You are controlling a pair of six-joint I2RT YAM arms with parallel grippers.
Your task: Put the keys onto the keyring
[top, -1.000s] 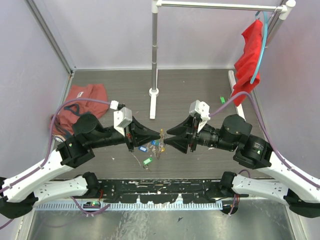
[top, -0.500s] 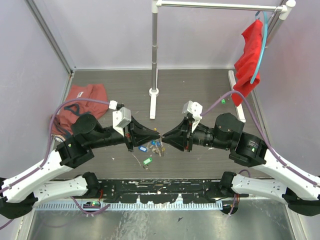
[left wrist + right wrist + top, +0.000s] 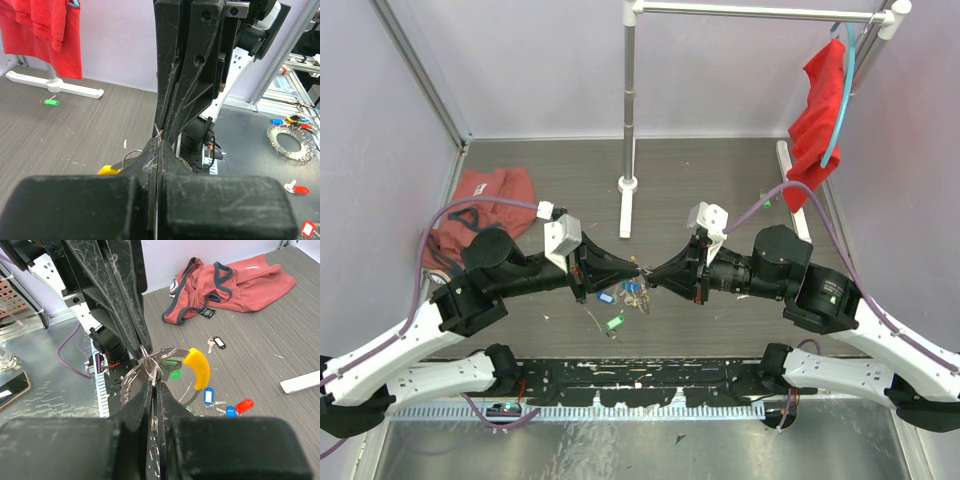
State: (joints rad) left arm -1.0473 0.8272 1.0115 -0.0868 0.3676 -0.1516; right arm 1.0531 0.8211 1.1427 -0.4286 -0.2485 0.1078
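My left gripper [image 3: 637, 269] is shut on the thin wire of the keyring [image 3: 172, 354], a silvery loop with a curved yellow section [image 3: 197, 368], held above the floor. In the left wrist view my left gripper [image 3: 159, 141] meets the right fingers [image 3: 187, 75] tip to tip. My right gripper [image 3: 651, 277] is shut on a key; in the right wrist view its [image 3: 155, 382] small split ring [image 3: 152, 367] sits against the loop. Loose keys lie below: blue tags [image 3: 208, 395], a red tag [image 3: 244, 405], a green tag [image 3: 615, 321] and a black tag [image 3: 216, 344].
A crumpled red cloth [image 3: 480, 200] lies at the left. A metal stand [image 3: 628, 185] rises behind the grippers, with a red cloth [image 3: 820, 110] hung at the right. A lone green tag [image 3: 765, 199] lies at the far right.
My right gripper has closed its fingers at the tips of the left gripper. The two tips now meet over the loose keys. The left arm has barely moved.
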